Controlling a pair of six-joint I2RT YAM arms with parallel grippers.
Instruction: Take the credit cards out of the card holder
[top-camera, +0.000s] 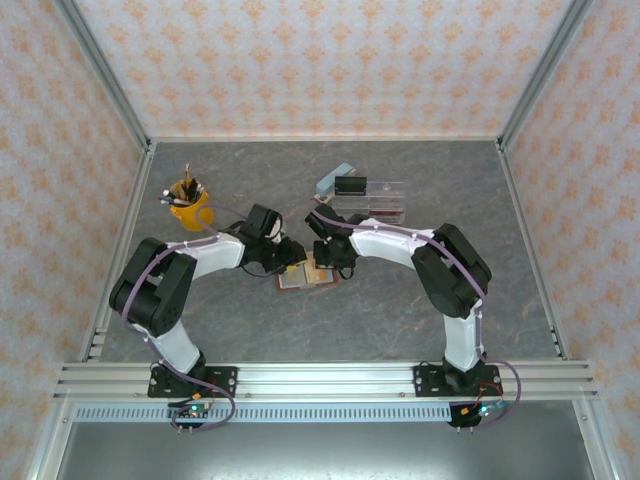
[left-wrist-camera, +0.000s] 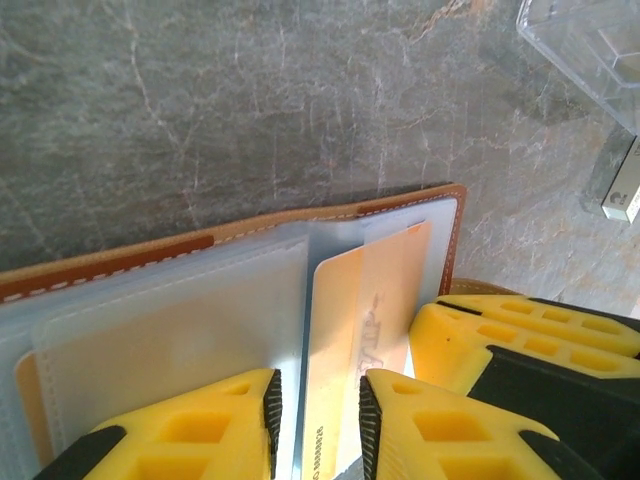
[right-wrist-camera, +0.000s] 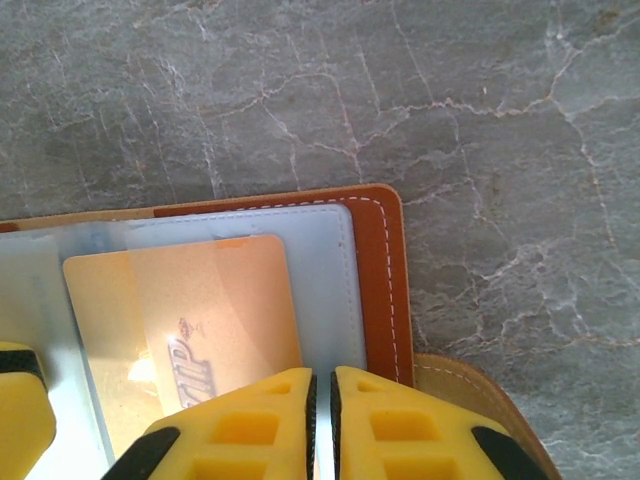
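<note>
The reddish-brown card holder lies open on the grey table between both arms. In the left wrist view its brown stitched edge frames light blue pockets, and a tan-gold credit card sticks partly out of one. My left gripper is over it with jaws narrowly apart, the card's left edge lying in the gap without the pads visibly touching it. In the right wrist view the same card sits in the pocket beside the card holder's brown cover. My right gripper is nearly closed, a sliver of blue pocket in its slit.
A yellow cup of pens stands at the back left. A clear acrylic organiser with a black box and a light blue block stands behind the right gripper. Its corner and a white tag are close by.
</note>
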